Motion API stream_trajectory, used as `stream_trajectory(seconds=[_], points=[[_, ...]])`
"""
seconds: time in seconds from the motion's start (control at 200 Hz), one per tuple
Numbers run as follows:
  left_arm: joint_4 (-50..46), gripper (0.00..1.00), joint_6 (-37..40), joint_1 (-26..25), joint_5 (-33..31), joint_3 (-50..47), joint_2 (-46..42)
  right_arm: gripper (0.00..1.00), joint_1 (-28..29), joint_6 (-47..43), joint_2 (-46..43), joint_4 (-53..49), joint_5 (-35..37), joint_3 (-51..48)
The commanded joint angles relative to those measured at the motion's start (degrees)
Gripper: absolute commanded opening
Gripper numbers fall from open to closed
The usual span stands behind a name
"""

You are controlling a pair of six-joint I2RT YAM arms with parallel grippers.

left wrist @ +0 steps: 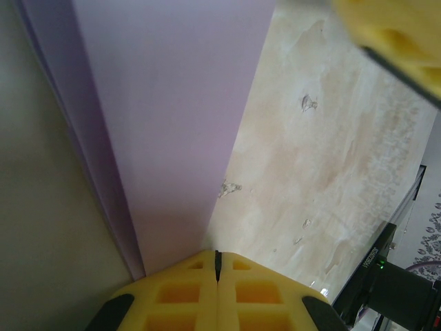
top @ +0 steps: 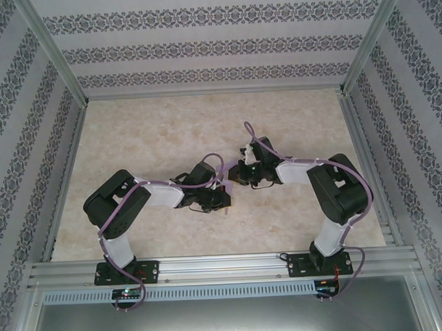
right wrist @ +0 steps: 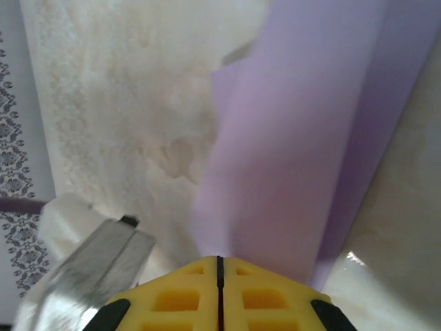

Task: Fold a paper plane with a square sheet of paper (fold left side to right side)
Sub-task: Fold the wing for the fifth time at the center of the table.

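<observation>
Clamp status: both sides closed

Left tool [left wrist: 218, 261]: the yellow pads are pressed flat together, and the lilac sheet of paper [left wrist: 172, 124] runs under the left one, beside the seam between them. Right tool [right wrist: 220, 263]: likewise closed, with its pads meeting on the opposite end of the same sheet (not gripped).

From the left wrist, the sheet shows stacked edges along its left side, so it lies in more than one layer; the exact fold pattern cannot be determined. A yellow pad of the right tool sits blurred in the upper right corner of that view.

From above, the two arms bend inward and their tools meet near the centre of the marbled worktop [top: 154, 131], just beside one another. The sheet spans the short gap between them. Whether it rests on the worktop surface cannot be told.
</observation>
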Motion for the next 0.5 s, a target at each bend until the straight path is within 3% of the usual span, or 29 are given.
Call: stream_trajectory(seconds=[0.0, 0.28, 0.5], points=[[-4.2, 0.00, -0.1, -0.9, -1.6, 0.4, -1.3, 0.07, 0.6, 1.7, 3.5, 1.3, 0.0, 1.8], [-7.2, 0.09, 0.1, -0.9, -1.7, 2.6, -6.6, 0.07, 0.6, -1.9, 6.8, -8.4, 4.5, 4.5], [-11.1, 0.11, -0.8, -1.0, 1.7, 5.2, -7.9, 0.07, 0.6, -2.6, 7.0, -9.6, 4.9, 5.0]])
